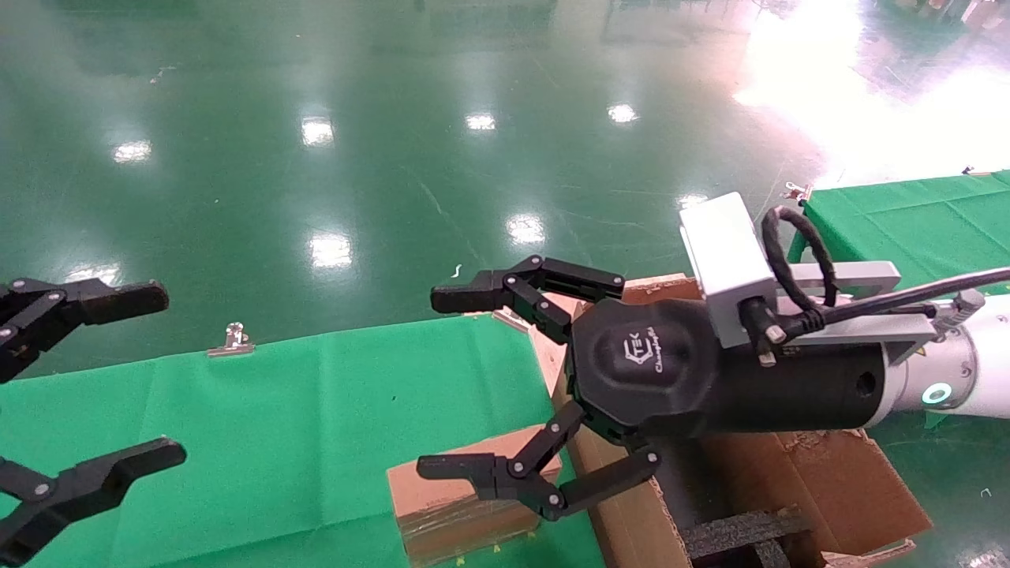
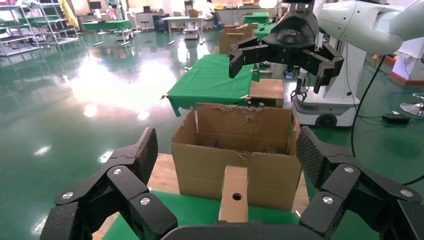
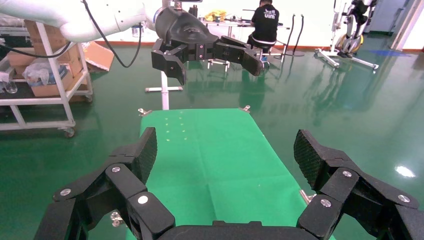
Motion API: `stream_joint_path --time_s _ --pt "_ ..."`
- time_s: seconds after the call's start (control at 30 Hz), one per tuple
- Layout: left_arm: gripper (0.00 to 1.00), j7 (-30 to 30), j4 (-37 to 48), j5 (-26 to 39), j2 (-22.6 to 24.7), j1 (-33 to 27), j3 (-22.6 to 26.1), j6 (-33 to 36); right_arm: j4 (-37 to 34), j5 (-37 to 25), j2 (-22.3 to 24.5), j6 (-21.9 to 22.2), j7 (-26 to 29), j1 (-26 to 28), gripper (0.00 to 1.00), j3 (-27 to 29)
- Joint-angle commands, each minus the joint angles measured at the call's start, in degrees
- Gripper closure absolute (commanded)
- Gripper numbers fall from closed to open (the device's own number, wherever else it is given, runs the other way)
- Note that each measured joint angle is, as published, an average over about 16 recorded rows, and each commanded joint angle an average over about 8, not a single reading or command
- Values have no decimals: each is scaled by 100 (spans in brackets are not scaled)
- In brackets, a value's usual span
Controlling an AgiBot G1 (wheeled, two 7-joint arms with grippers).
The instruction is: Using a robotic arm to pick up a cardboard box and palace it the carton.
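Observation:
The small cardboard box [image 1: 465, 505] lies on the green cloth, close against the carton [image 1: 828, 481]. The carton is large, with ragged flaps and black foam [image 1: 742, 528] inside. My right gripper [image 1: 446, 383], on the white robotic arm [image 1: 963, 371] with its green ring, hangs open and empty above the box and the carton's near edge. My left gripper [image 1: 154, 377] is open at the far left of the table. The left wrist view faces the cardboard box [image 2: 235, 192], round hole showing, with the carton [image 2: 235, 160] behind it and the left gripper [image 2: 227, 150] wide open, well back from it. The right gripper [image 3: 226, 150] sees cloth and the floor beyond.
The green cloth [image 1: 276, 410] covers the table and is held by metal clips [image 1: 230, 341]. A second green-covered table [image 1: 907, 213] stands at the right. Shiny green floor lies beyond. A person [image 3: 265, 22] and a shelf trolley [image 3: 40, 75] are far off.

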Motion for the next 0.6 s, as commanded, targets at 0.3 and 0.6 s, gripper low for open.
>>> stream_joint_path --time_s 0.3,0.6 --pt "15 0 0 0 0 0 0 0 0 0 0 0 0 0 0 0" --pt "100 0 0 0 0 0 0 0 -2 -3 1 1 1 -1 0 -1"
